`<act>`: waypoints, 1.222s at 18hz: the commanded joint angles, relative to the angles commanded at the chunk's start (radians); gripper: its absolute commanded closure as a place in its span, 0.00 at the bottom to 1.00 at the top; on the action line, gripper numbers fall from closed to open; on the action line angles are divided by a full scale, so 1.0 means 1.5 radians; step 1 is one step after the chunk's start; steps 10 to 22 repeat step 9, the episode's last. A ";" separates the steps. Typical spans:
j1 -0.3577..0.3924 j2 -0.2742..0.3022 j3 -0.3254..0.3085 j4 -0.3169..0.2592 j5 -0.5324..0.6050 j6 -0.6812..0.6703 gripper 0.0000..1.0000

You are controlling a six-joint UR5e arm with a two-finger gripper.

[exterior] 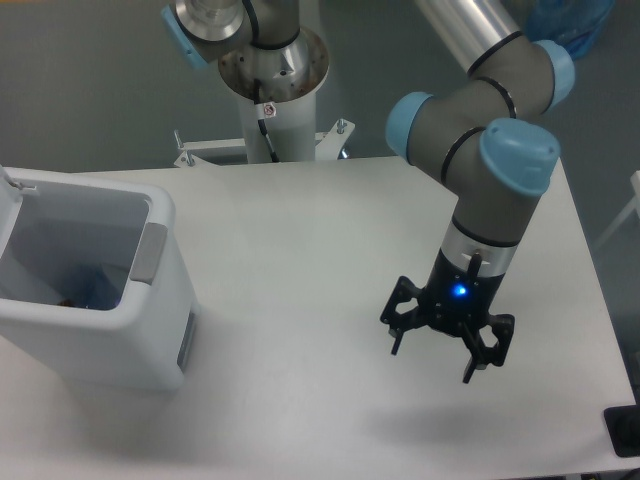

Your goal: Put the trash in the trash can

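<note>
Gripper (432, 363), fingers spread wide and holding nothing, hangs above the white table (300, 300) at four o'clock; trash can (95, 295) stands at nine o'clock, its left edge cropped, with indistinct bluish contents inside, possibly the trash.

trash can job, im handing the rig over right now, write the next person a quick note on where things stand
Gripper: open, holding nothing, hanging above the right half of the table, well away from the bin.
Trash can: upright at the table's left edge, open at the top.
Trash: none visible on the tabletop. Something bluish with a small dark-red bit lies at the bottom of the can, too blurred to name.
Done: apparently the table is cleared of trash, though the can's contents cannot be confirmed from this view.
Left: look into the can to verify both pieces are inside; if so, nothing remains.
</note>
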 joint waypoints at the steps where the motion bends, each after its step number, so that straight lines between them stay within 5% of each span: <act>1: -0.002 0.000 -0.001 0.000 0.020 0.012 0.00; 8: -0.049 -0.012 -0.001 -0.004 0.164 0.028 0.00; 22: -0.050 -0.012 -0.001 -0.004 0.168 0.028 0.00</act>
